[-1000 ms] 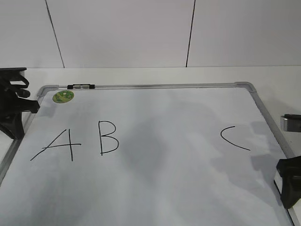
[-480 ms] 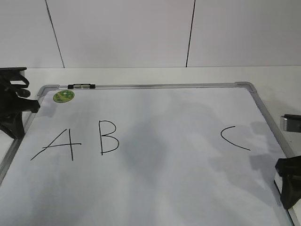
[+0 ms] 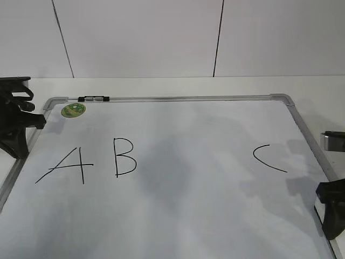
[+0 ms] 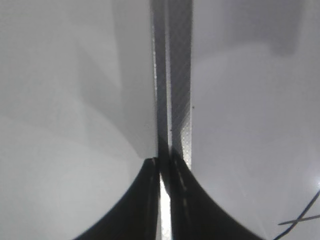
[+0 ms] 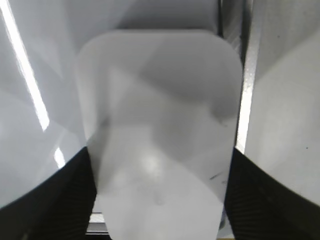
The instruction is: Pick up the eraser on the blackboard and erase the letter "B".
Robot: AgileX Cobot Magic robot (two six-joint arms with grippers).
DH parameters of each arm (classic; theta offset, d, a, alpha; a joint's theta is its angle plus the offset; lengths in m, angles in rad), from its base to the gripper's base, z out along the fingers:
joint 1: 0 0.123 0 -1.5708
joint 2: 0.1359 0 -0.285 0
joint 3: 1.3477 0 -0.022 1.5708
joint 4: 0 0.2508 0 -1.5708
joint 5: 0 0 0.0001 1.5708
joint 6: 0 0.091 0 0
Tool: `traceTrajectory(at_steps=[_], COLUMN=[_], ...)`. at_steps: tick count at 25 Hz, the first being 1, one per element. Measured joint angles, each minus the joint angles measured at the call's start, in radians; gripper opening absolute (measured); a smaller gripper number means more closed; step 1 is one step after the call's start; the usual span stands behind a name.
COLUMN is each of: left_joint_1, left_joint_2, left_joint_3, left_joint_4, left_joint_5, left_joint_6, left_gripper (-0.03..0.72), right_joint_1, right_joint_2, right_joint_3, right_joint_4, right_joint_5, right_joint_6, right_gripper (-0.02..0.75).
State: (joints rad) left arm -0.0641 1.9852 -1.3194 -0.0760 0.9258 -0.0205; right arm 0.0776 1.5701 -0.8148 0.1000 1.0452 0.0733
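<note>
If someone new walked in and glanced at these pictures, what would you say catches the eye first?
Probably the big blackboard, really a white board in a silver frame, with the black letters A, the letter "B" and C drawn across it. Next, the right wrist view is filled by the eraser, a white rounded block lying between the two dark fingers of the right gripper. A small green sticker sits in the board's far left corner.

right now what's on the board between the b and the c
Nothing: in the exterior view the blackboard is bare white surface, with only soft shadows, from the letter "B" across to the "C".
</note>
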Motion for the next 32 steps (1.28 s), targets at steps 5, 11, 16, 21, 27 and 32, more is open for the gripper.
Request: traceTrajectory(at_steps=[5,11,16,21,27,32], left_joint_1=[0.0,0.0,0.0,0.0,0.0,0.0], left_joint_2=[0.0,0.0,0.0,0.0,0.0,0.0], left_joint_3=[0.0,0.0,0.0,0.0,0.0,-0.002], left_joint_4=[-0.002,-0.002,-0.002,-0.004,-0.004,-0.004], left_joint_5=[-0.002,-0.002,-0.002,-0.002,0.0,0.004], left_joint_6=[0.0,0.0,0.0,0.0,0.0,0.0], left_gripper=[0.02,0.02,0.02,0.02,0.02,0.02], right_joint_1=[0.0,0.0,0.077,0.233,0.366,0.437], right_joint_2=[0.0,0.004,0.004,0.056,0.225,0.359], right_joint_3=[-0.006,-0.13,-0.263,-0.424,-0.66,-0.831], right_joint_4=[-0.002,-0.004,-0.044,-0.049,-0.053,-0.053], right_joint_5=[0.002,0.087,0.152,0.171,0.173,0.173], right_joint_6=[0.0,0.0,0.01,0.052,0.065,0.067], right_gripper=[0.568,0.568,0.568,0.567,0.567,0.567])
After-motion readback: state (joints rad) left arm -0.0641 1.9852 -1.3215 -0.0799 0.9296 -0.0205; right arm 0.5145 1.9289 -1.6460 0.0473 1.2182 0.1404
